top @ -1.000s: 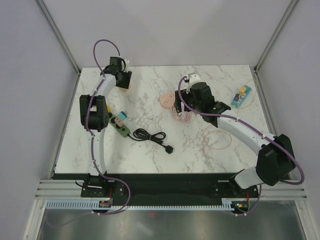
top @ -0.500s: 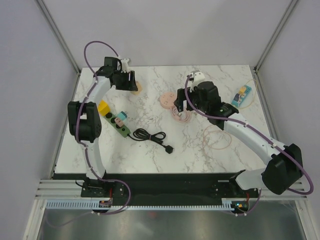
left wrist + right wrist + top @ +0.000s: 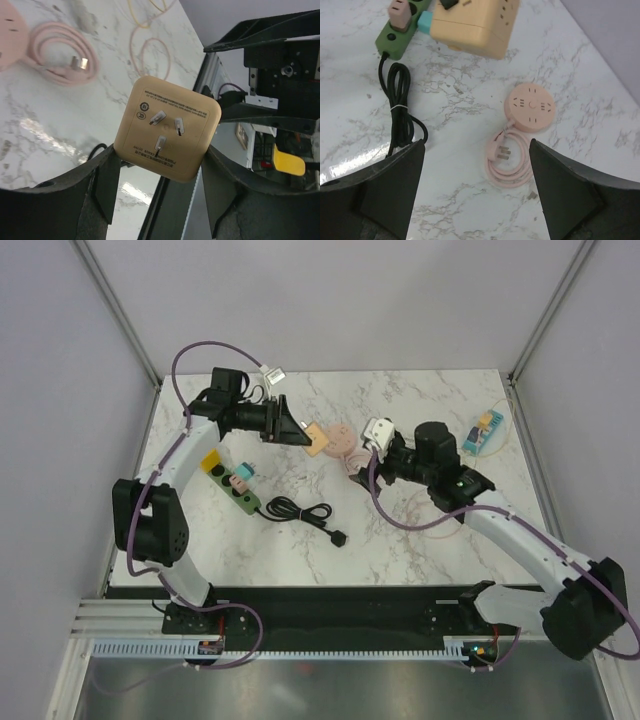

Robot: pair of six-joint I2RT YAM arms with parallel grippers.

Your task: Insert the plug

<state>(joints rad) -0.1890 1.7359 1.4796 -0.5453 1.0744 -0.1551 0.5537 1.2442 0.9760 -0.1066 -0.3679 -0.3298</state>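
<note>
A tan cube plug (image 3: 167, 127) with three metal prongs facing the left wrist camera is clamped by its sides in my left gripper (image 3: 161, 172). In the top view the left gripper (image 3: 298, 432) holds the cube (image 3: 317, 438) in the air beside the round pink power strip (image 3: 342, 439). My right gripper (image 3: 477, 190) stands open and empty above the marble. Below it lie the pink strip (image 3: 530, 106) and its coiled pink cable with a three-prong plug (image 3: 501, 152). The cube (image 3: 475, 20) shows sockets on its side in the right wrist view.
A green power strip (image 3: 240, 495) with a yellow block, a pink plug and a teal plug lies at the left. Its bundled black cord (image 3: 300, 511) ends in a black plug (image 3: 340, 538). A blue and yellow item (image 3: 482, 430) sits back right, and a pale thin cable loop (image 3: 435, 515) lies under the right arm.
My left arm has swung from the back left corner toward the middle, carrying the tan cube. The right arm has risen a little and its jaws have widened.
</note>
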